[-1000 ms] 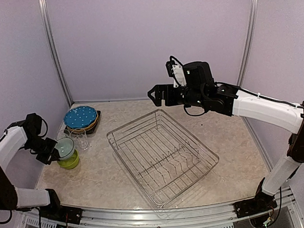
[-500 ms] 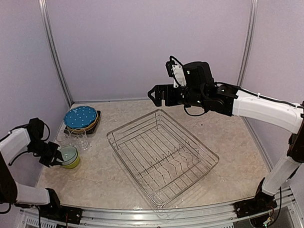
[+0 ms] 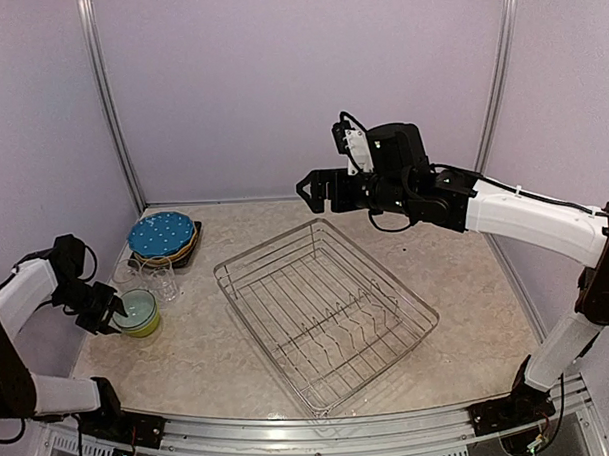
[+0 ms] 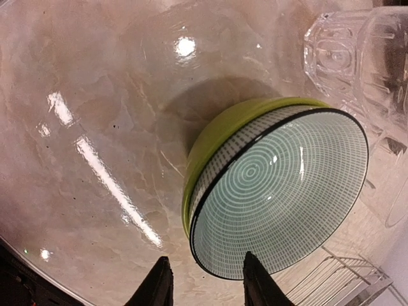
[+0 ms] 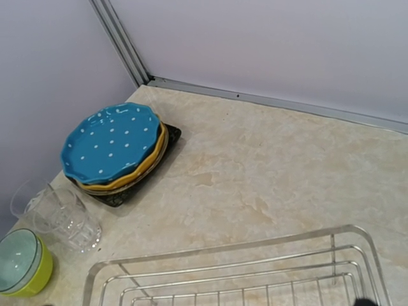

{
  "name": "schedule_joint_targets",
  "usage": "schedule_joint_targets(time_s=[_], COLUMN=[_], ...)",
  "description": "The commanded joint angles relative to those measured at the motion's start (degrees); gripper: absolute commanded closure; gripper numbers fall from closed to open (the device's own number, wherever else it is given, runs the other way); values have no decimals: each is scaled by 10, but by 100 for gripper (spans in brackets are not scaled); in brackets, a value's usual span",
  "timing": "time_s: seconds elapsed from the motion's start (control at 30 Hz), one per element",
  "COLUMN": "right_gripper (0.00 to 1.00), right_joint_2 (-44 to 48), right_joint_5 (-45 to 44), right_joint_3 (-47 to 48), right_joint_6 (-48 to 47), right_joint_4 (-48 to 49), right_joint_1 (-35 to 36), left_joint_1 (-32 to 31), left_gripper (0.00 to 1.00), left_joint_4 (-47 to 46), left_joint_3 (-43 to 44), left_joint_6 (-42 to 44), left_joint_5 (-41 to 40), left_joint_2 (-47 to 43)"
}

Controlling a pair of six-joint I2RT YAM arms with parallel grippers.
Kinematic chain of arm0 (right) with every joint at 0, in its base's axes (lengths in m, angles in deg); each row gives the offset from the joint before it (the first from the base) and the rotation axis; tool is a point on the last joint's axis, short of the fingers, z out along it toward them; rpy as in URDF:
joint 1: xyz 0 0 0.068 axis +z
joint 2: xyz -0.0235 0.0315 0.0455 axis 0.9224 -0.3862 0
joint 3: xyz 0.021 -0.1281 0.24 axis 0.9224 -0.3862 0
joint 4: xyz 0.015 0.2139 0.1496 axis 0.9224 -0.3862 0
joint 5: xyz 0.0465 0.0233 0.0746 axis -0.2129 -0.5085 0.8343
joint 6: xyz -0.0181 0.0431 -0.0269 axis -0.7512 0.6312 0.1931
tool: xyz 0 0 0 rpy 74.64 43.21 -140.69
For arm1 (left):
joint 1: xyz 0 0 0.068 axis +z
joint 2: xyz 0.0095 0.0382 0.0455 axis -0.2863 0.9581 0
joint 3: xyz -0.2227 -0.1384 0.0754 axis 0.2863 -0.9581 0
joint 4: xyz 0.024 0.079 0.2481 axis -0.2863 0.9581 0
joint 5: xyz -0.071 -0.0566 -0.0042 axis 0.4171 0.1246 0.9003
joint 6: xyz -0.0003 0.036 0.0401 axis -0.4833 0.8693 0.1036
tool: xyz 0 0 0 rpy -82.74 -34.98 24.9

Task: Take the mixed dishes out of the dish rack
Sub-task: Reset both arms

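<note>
The pale-blue bowl (image 3: 135,310) sits nested in the lime bowl (image 3: 144,328) at the table's left edge. My left gripper (image 3: 109,317) is open just left of them. In the left wrist view its fingertips (image 4: 159,284) straddle the rim of the pale-blue bowl (image 4: 280,191) without gripping it, and the lime bowl (image 4: 210,146) shows beneath. Two clear glasses (image 3: 163,283) stand behind the bowls. The blue-dotted plate (image 3: 162,234) tops a stack on the black square plate (image 5: 171,134). The dish rack (image 3: 265,243) holds no dishes. My right gripper (image 3: 309,192) hovers open above its far corner.
An orange-rimmed plate (image 5: 145,167) shows under the blue-dotted one. The glasses (image 5: 70,223) stand close to the bowls and the plate stack. Side walls and metal posts close in the left and back. The rack's wire rim (image 5: 220,248) fills the bottom of the right wrist view.
My left gripper lowered the pale-blue bowl from a tilted hold into the lime bowl, and its fingers now stand apart from the rim. The right arm has not moved.
</note>
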Motion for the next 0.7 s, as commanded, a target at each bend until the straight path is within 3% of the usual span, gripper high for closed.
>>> schedule_joint_targets(time_s=[0.0, 0.23, 0.47, 0.67], right_gripper=[1, 1, 1, 1], right_joint_2=[7, 4, 6, 7], right_joint_5=[-2, -1, -7, -11], right_joint_3=[-5, -2, 1, 7], right_joint_6=[-5, -5, -8, -17], right_joint_4=[-7, -9, -14, -26], right_joint_1=[-4, -5, -6, -13], left_joint_1=[4, 1, -24, -40], left_gripper=[56, 32, 2, 1], left_joint_4=[27, 44, 76, 84], left_joint_3=[17, 53, 144, 240], left_joint_6=[9, 7, 34, 67], left_joint_5=[-4, -10, -46, -49], left_joint_2=[-21, -36, -23, 10])
